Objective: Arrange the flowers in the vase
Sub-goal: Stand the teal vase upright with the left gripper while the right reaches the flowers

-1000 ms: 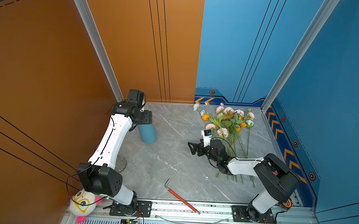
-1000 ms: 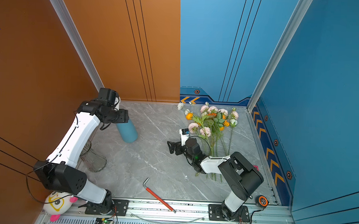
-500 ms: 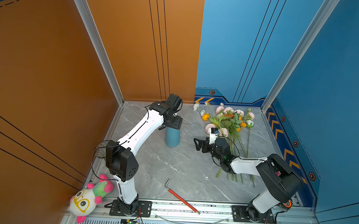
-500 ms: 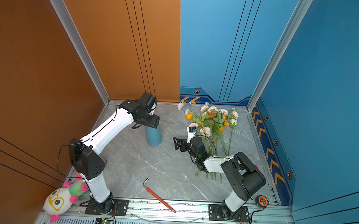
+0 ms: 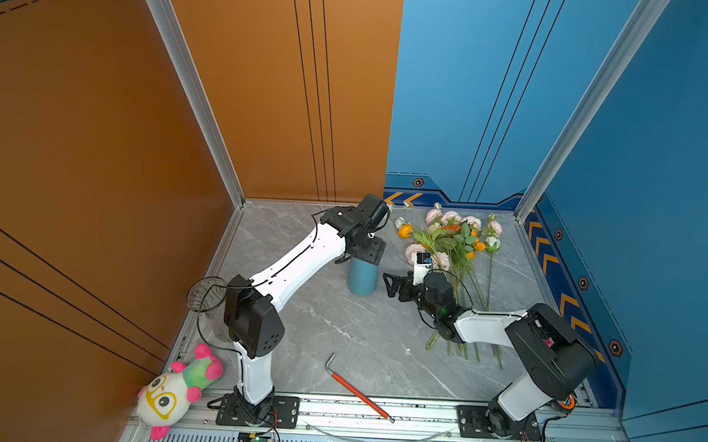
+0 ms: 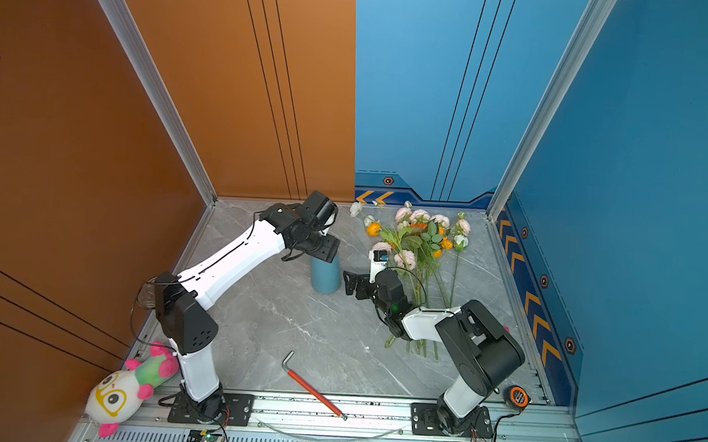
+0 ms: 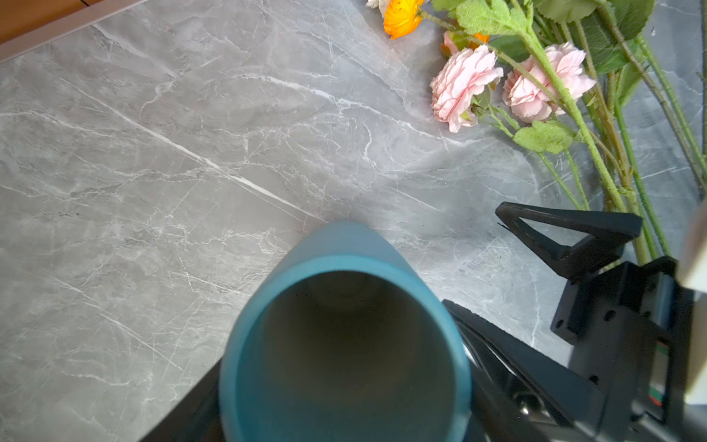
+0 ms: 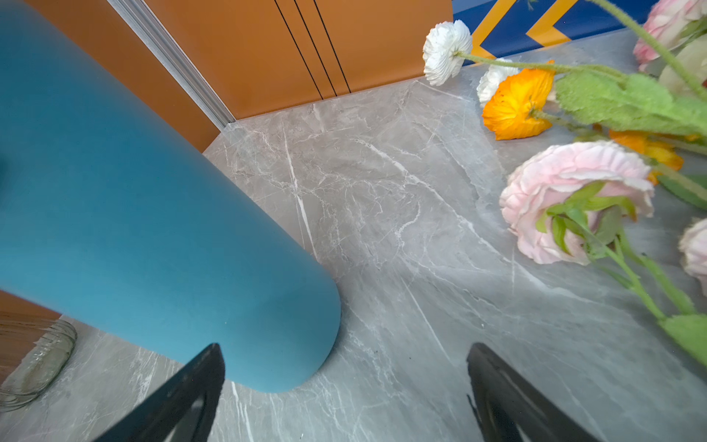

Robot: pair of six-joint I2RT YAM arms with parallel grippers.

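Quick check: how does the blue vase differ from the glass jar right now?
The blue vase is opaque; the glass jar is clear. The vase stands in the middle beside the flowers; the jar sits far off to the left. The left gripper clamps the vase's top; nothing grips the jar. Both stand upright, with no flowers in them.

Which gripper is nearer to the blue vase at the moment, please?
Left. The left gripper sits atop the blue vase, jaws around its rim; the right gripper stands just beside it, open, on the side of the flowers.
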